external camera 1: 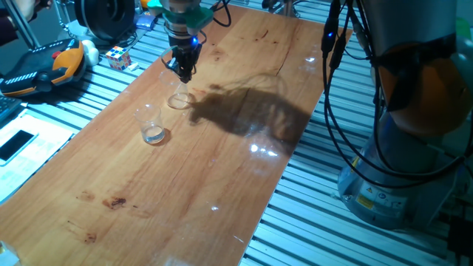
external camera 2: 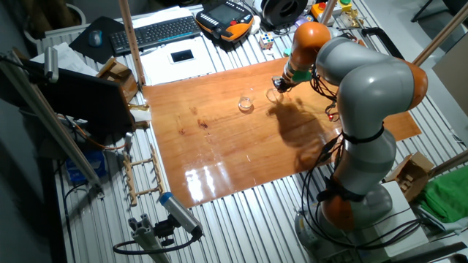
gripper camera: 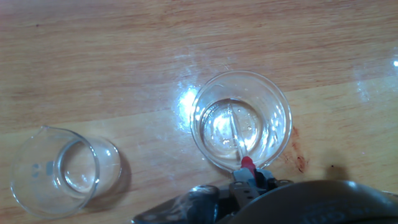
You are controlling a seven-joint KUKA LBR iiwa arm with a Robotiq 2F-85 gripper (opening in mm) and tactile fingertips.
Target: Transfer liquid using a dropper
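The gripper hung directly above a clear glass tumbler on the wooden table, its fingers pointing downward and clenched on the dropper. In the hand view, the dropper's red end sat just ahead of the fingertips, and the thin clear tube ran from it straight down into the tumbler, ending near the far edge of the tumbler's base. The liquid appeared only as a pale, whitish glint across the bottom of that tumbler, around the tube's tip; whether the tip touched the base could not be determined. A second clear glass vessel, a beaker with faint printed markings on its wall, stood on the table to the left of the gripper in the hand view, well apart from the tumbler and not touching it. In one fixed view, the beaker stood nearer the camera than the gripper, with the tumbler immediately beneath the fingers. In the other fixed view, the arm reached over the far edge of the table, the gripper was poised over the tumbler, and the beaker lay just to its left. The arm's shadow fell on the wood beside the gripper.
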